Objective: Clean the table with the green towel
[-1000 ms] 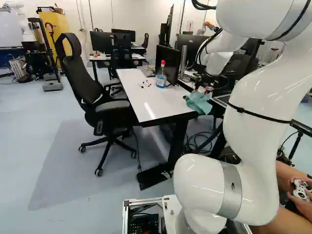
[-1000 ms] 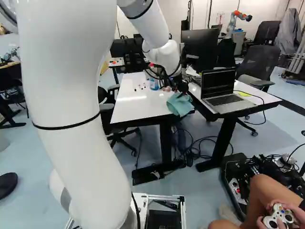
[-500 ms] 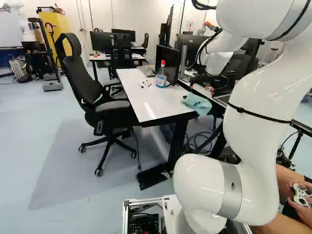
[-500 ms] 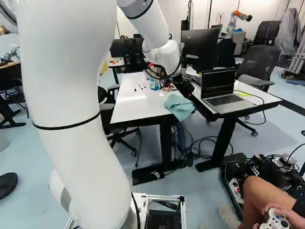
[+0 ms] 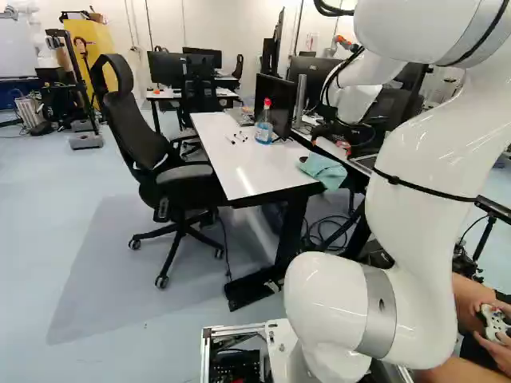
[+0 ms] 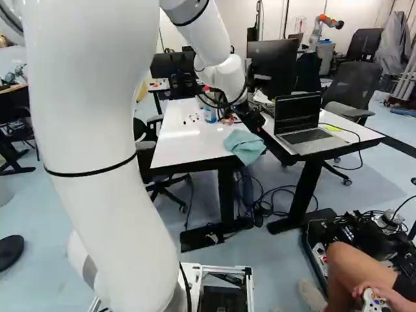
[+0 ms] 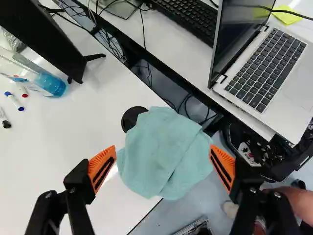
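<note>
White worktop (image 6: 188, 142), green towel (image 6: 244, 145) drooping over its near right corner; my hand (image 7: 163, 148) is spread wide. I judge this the pick-up: next, lower squarely and pinch cloth before wiping.

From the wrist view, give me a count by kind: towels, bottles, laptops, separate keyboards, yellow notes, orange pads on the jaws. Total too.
Green towel: 1
Bottle: 1
Laptop: 1
Separate keyboard: 1
Yellow note: 1
Orange pads: 2
Total: 7
</note>
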Robot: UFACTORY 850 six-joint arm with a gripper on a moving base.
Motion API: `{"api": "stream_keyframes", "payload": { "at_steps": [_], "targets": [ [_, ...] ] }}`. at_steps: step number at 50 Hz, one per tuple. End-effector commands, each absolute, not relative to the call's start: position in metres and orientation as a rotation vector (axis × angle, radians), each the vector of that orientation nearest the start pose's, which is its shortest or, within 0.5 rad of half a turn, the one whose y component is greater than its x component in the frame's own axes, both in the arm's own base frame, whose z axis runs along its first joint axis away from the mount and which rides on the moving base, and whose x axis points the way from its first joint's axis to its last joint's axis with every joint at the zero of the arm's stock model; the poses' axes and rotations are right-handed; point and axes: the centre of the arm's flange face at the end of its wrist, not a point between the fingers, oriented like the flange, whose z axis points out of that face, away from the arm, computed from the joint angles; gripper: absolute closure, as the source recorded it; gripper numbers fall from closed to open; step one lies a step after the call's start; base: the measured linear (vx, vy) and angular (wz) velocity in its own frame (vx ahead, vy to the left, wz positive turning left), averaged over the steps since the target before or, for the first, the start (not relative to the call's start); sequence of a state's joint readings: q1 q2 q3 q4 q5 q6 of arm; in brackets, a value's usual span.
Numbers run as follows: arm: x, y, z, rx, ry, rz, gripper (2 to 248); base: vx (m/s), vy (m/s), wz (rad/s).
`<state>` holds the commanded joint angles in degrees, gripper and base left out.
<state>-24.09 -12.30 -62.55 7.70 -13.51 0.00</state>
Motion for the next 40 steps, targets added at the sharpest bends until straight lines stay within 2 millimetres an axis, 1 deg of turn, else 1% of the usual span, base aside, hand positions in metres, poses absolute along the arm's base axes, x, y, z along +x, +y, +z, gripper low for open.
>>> {"api": "stream_keyframes", "payload": {
  "at_steps": [20, 40],
  "targets": [
    [0.508, -0.216, 0.511, -2.931, 0.786, -1.042, 3, 0.0, 0.0, 0.0],
    [0.498, -0.194, 0.5, -2.93, 0.728, -1.111, 3, 0.0, 0.0, 0.0]
  ]
}}
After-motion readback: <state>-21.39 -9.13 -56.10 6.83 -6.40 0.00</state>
